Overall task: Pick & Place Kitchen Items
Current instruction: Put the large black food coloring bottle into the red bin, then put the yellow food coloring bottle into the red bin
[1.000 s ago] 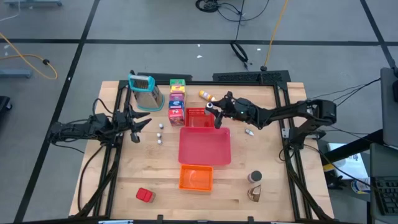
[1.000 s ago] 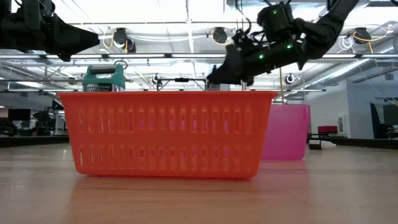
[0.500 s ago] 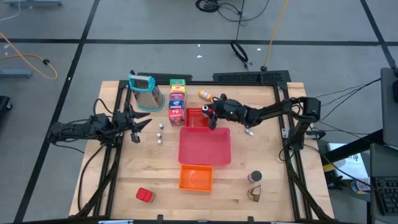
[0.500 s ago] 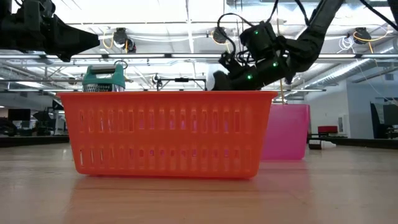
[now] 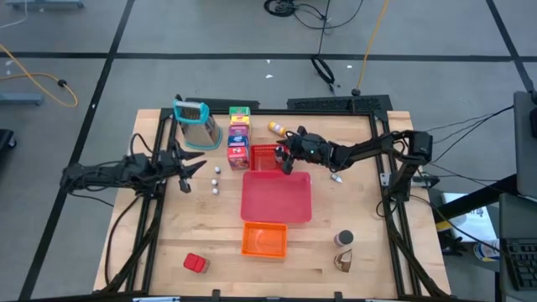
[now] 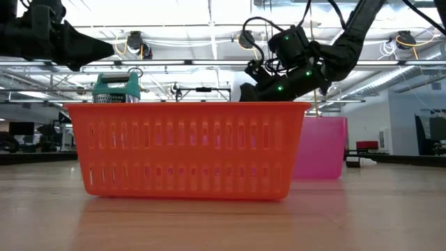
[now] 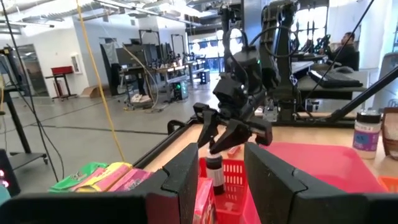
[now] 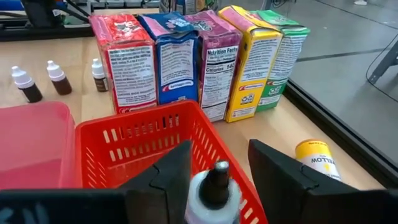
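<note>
1. The right pincer (image 5: pixel 285 157) hangs over the small red basket (image 5: pixel 263 157) at the far middle of the bench (image 5: pixel 361 201), at about twelve o'clock from the big red tray (image 5: pixel 276 200).
2. Its fingers (image 8: pixel 283 171) stand apart on either side of a small dark bottle with a white collar (image 8: pixel 211 186); the bottle sits upright inside the red basket, and the fingers flank it with a little gap on each side, so the pincer is open around it and not clamped.
3. The left wrist view shows the same: the bottle (image 7: pixel 215 171) stands in the basket under the right pincer (image 7: pixel 229 132).
4. A row of food boxes (image 5: pixel 239 134) stands at nine o'clock from the basket, touching one another; from near to far they read red, blue, purple, yellow and green (image 8: pixel 278 56).
5. A yellow squeeze bottle (image 5: pixel 278 127) lies on its side at about one o'clock from the basket.
6. The left pincer (image 5: pixel 191 170) hovers at the bench's left edge, at nine o'clock from the tray; its fingers (image 7: pixel 180 180) are partly parted and hold nothing.
7. Three small dropper bottles (image 5: pixel 215 178) stand between the left pincer and the tray.
8. The metal grater (image 5: pixel 196 122) stands at the far left corner.
9. An orange basket (image 5: pixel 264 240) sits at six o'clock from the tray, and a red block (image 5: pixel 195 263) lies at about eight o'clock from it.
10. A jar (image 5: pixel 344 240) and a brown piece (image 5: pixel 343 262) stand near the right front corner.
</note>
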